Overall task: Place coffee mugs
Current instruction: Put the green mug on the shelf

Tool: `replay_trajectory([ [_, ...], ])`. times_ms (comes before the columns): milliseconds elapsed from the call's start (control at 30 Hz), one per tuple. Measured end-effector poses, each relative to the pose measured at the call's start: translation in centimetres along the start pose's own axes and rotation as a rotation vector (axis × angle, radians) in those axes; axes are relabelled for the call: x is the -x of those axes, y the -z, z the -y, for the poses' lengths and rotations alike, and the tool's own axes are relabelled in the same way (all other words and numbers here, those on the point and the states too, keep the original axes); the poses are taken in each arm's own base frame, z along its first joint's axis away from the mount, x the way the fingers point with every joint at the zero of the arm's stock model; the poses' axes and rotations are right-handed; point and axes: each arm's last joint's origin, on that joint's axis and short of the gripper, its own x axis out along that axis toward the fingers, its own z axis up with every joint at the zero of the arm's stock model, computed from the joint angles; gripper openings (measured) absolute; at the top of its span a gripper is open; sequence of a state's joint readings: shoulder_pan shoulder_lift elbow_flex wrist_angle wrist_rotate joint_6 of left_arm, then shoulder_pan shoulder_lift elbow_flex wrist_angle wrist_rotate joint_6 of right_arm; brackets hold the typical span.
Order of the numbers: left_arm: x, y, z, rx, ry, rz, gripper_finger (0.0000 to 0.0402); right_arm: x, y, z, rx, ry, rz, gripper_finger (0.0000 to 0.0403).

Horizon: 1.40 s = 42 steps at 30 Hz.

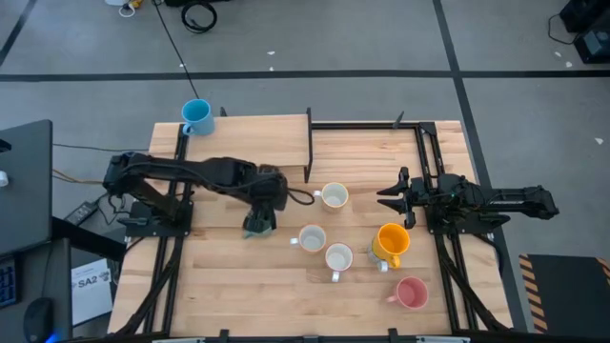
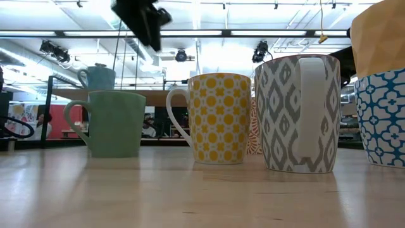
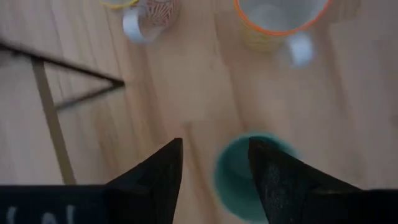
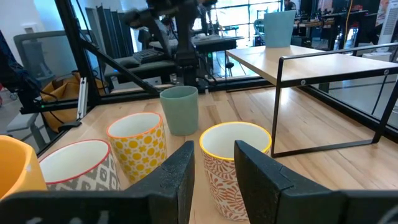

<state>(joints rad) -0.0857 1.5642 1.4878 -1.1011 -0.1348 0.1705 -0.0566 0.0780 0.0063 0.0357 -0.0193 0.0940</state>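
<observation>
Wooden table [image 1: 238, 286] with a raised shelf [image 1: 257, 133] at its far left part. Blue mug [image 1: 196, 116]: upright on the far left corner of the shelf. Green mug [image 1: 257, 226]: upright on the table, directly below the left gripper [image 1: 259, 217], whose fingers [image 3: 155, 177] stand spread apart above the rim and hold nothing; in the left wrist view the mug's opening shows between and beyond them. Yellow-rimmed mug with orange-red pattern [image 1: 334, 196]: near the middle of the table, beside the shelf's front frame. Yellow-patterned mug [image 1: 312, 238] and grey-patterned mug [image 1: 338, 257]: just beside each other, nearer the front. Orange-yellow mug [image 1: 392, 242]: right of those, near the right gripper [image 1: 389, 195]. Pink mug [image 1: 411, 293]: nearest the front right. Right gripper: hovers above the table facing the yellow-rimmed mug, fingers [image 4: 180, 171] parted, nothing between them.
</observation>
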Motion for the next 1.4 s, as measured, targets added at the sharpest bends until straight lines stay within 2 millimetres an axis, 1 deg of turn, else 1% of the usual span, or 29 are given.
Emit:
replay_trajectory([
  [67,1.0,0.1,0.7,0.082,0.013,-0.034,0.0188,0.0,0.0,0.0,0.0,0.0,0.0,0.0119],
  [167,2.0,0.7,2.2,0.16,0.029,-0.126,0.0188,0.0,0.0,0.0,0.0,0.0,0.0,0.0119],
  [333,2.2,2.3,5.7,0.278,0.023,-0.289,0.0188,0.0,0.0,0.0,0.0,0.0,0.0,0.0119],
  [533,0.5,4.6,10.6,0.26,-0.002,-0.38,0.0188,0.0,0.0,0.0,0.0,0.0,0.0,0.0119],
  [633,-1.1,5.5,12.4,0.287,-0.022,-0.363,0.0188,0.0,0.0,0.0,0.0,0.0,0.0,0.0119],
  [700,-2.3,6.2,13.3,0.304,-0.036,-0.344,0.0188,0.0,0.0,0.0,0.0,0.0,0.0,0.0119],
  [833,-4.1,7.4,14.1,0.381,-0.108,-0.296,0.0188,0.0,0.0,0.0,0.0,0.0,0.0,0.0119],
  [1033,-6.1,8.8,14.0,0.546,-0.238,-0.239,0.0188,0.0,0.0,0.0,0.0,0.0,0.0,0.0119],
  [1200,-7.0,8.9,13.9,0.638,-0.263,-0.176,0.0188,0.0,0.0,0.0,0.0,0.0,0.0,0.0119],
  [1400,-7.2,8.4,13.6,0.67,-0.285,-0.101,0.0188,0.0,0.0,0.0,0.0,0.0,0.0,0.0119],
])
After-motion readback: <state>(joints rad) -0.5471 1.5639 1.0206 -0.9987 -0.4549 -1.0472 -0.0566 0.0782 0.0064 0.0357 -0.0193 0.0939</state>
